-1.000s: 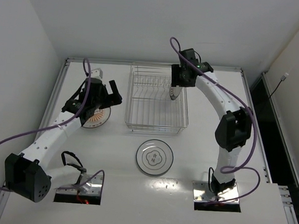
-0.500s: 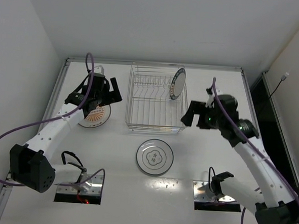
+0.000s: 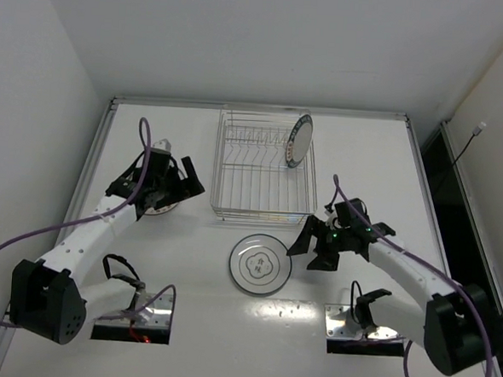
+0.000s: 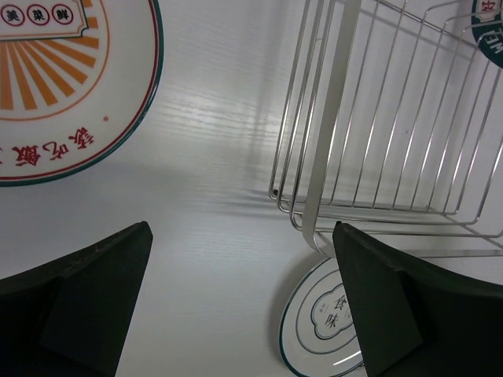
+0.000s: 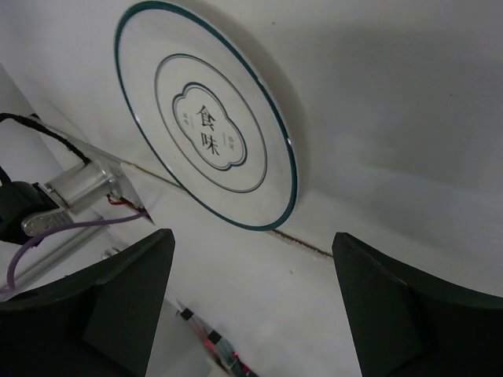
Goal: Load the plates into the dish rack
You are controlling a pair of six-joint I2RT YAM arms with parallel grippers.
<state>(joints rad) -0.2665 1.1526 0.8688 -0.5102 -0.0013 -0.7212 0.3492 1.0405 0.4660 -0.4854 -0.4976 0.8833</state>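
Observation:
The silver wire dish rack (image 3: pixel 261 176) stands at the back middle. The dark-patterned-rim plate (image 3: pixel 300 141) stands upright in its right end. The orange radial plate (image 3: pixel 152 201) lies flat left of the rack, mostly under my left gripper (image 3: pixel 188 178), which is open and empty; the plate shows in the left wrist view (image 4: pixel 55 86). The flower-outline plate (image 3: pixel 260 264) lies flat in front of the rack, also in the right wrist view (image 5: pixel 208 133). My right gripper (image 3: pixel 309 248) is open and empty just right of it, low over the table.
The rack's front left corner (image 4: pixel 314 212) is close to my left gripper. Cable openings with wiring (image 3: pixel 137 314) lie at the near table edge by each arm base. Raised rails run along the table's sides (image 3: pixel 95 158).
My right gripper left the dark-rimmed plate standing in the rack, then swung forward and down to beside the flower-outline plate. My left gripper shifted slightly forward over the orange plate.

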